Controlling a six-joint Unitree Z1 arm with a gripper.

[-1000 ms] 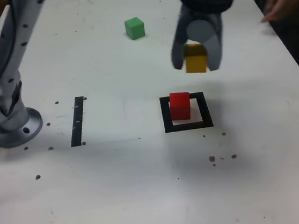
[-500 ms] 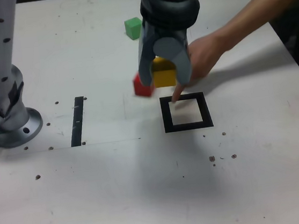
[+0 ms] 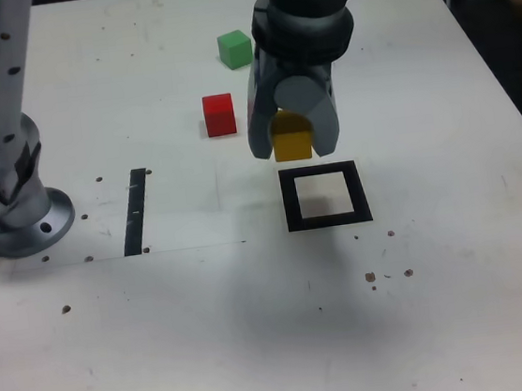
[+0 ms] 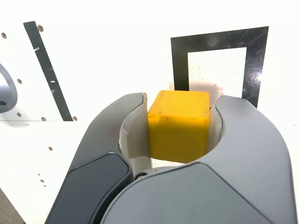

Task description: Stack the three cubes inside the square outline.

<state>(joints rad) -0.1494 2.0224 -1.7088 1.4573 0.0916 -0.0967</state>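
Gripping the small matte yellow cube [image 3: 292, 145], your grey gripper [image 3: 295, 144] hangs beside the empty black-tape square outline [image 3: 325, 195]; its jaws hide the cube's sides. Red cube [image 3: 219, 114] and green cube [image 3: 235, 48] sit apart on the white surface [image 3: 255, 309].

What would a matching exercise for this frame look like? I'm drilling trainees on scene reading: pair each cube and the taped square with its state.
Things:
1. yellow cube
2. red cube
3. green cube
4. square outline

States:
A. nothing inside it
B. on the table, farthest from the camera
C. clamped in the gripper
D. on the table outside the square, nearer than the green one

Pairs: 1-C, 2-D, 3-B, 4-A
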